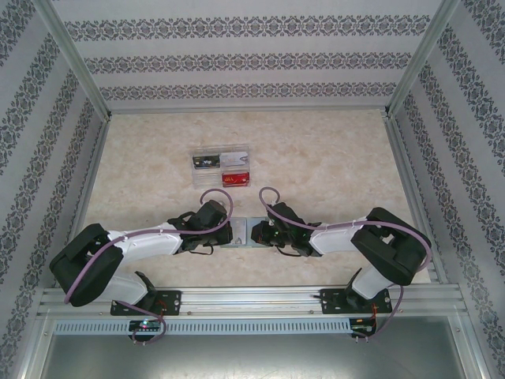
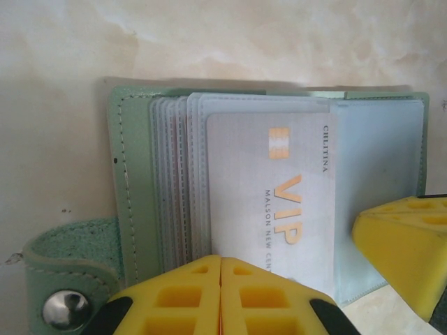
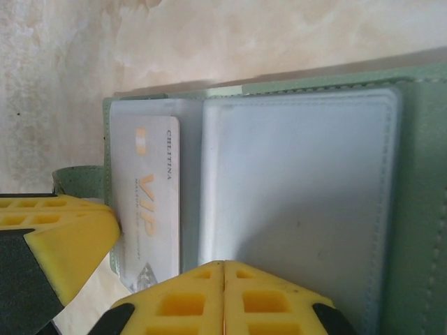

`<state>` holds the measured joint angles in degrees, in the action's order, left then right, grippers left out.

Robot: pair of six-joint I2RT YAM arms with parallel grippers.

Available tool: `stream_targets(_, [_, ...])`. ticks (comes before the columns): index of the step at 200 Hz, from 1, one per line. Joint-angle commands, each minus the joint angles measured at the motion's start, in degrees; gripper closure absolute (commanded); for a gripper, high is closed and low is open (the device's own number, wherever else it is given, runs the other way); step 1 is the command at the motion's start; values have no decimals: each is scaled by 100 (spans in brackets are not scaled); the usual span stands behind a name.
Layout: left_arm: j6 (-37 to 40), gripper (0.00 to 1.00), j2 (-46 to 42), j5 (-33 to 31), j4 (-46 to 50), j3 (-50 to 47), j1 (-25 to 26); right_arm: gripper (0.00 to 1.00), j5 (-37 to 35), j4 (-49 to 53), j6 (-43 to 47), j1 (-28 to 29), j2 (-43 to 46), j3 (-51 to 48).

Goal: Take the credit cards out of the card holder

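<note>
On the table (image 1: 331, 174) between my two wrists, the card holder (image 1: 243, 230) lies spread open, inner side up. In the overhead view my left gripper (image 2: 221, 272) reaches it from 9 o'clock and my right gripper (image 3: 223, 273) from 3 o'clock.

Both pairs of yellow jaws are pressed together, pad against pad. Each sits at its own side of the holder; whether either is nipping a thin edge there I cannot tell.

Through my left wrist camera, a pale VIP card (image 2: 279, 202) with orange lettering sits in the top clear sleeve of a stack of sleeves (image 2: 178, 181). The green snap tab (image 2: 64, 279) hangs at 8 o'clock, and my other gripper's yellow fingertip shows at 4 o'clock, over the holder's corner.

Through my right wrist camera the same card lies at 9 o'clock of a wide clear pocket (image 3: 293, 202).

At 12 o'clock from the holder, apart from it, stands a clear box (image 1: 221, 168) with a red piece and a dark piece inside, too small to read.
</note>
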<state>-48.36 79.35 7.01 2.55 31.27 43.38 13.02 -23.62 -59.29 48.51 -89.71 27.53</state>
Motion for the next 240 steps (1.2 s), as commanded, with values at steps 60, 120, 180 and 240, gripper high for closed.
stream_targets(60, [94,87,-599,-242,909,182,-48,84,66,178,376,141,135,428])
stream_targets(120, [127,87,-320,-103,612,87,-48,79,67,147,391,150,-93,508])
stream_targets(180, [134,88,-115,-76,481,64,-44,78,93,97,370,150,-235,521])
stream_targets(240, [100,88,-18,-43,436,48,-48,80,196,15,357,159,-376,584])
